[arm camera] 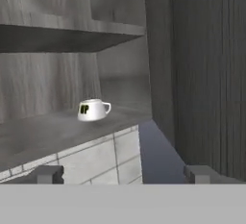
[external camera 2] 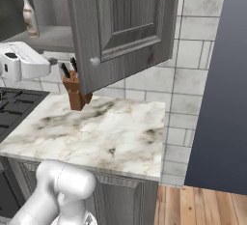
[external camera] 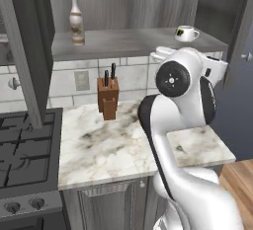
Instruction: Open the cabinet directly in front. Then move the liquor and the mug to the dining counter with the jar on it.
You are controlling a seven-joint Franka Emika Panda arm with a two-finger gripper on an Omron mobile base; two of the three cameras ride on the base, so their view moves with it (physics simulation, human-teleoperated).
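Cabinet: the dark grey wood-grain wall cabinet (external camera: 133,7) stands open, so its lower shelf is exposed to me. In the right base view 1 raised-panel door (external camera 2: 123,26) with a small round metal knob hangs swung out over the worktop.
Liquor: the slim pale cream bottle with a brown label band (external camera: 76,20) stands upright at the 9 o'clock end of that shelf, well apart from the mug.
Mug: the small round white mug with a dark yellow-green mark (arm camera: 92,110) sits upright near the 3 o'clock end of the shelf, handle to its 3 o'clock; from my hand view it lies ahead a little left of centre.
My claw: my two-finger gripper (arm camera: 122,175) is spread wide and carries nothing, its 2 dark tips far apart, I judge to take the mug.
Clutter: a brown wooden knife block (external camera: 107,98) stands on the white marble worktop (external camera: 99,150) below.
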